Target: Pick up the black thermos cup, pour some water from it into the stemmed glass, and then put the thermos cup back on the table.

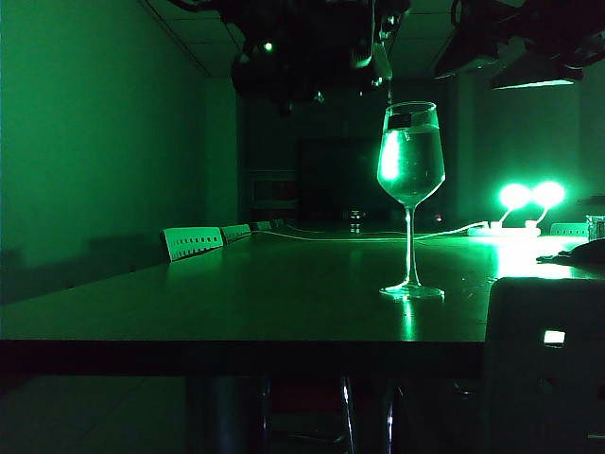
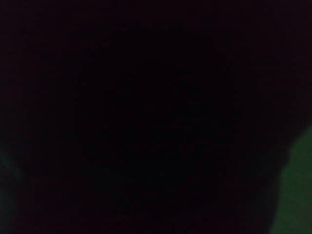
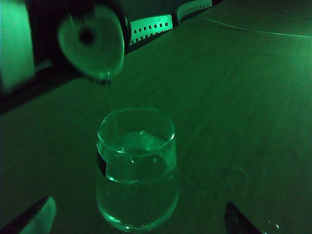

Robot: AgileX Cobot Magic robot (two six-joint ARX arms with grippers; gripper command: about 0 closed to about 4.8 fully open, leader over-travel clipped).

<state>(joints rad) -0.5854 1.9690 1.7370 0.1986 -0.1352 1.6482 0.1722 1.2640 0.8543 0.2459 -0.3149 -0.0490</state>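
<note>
The stemmed glass (image 1: pixel 410 170) stands upright on the table (image 1: pixel 284 303), its bowl mostly full of water. In the right wrist view the black thermos cup (image 3: pixel 90 41) hangs tilted just above the glass (image 3: pixel 136 165), and a thin stream falls from its mouth into the bowl. The left wrist view is almost wholly black, so my left gripper cannot be made out there; it holds the thermos up under the dark arm mass (image 1: pixel 312 47). My right gripper (image 3: pixel 136 222) hovers close over the glass, open, fingertips wide apart on either side of the bowl and touching nothing.
White perforated chair backs (image 1: pixel 194 242) line the table's far left edge. Two bright lamps (image 1: pixel 529 196) and a thin cable (image 1: pixel 378 235) lie at the back right. A dark chair back stands at the front right corner.
</note>
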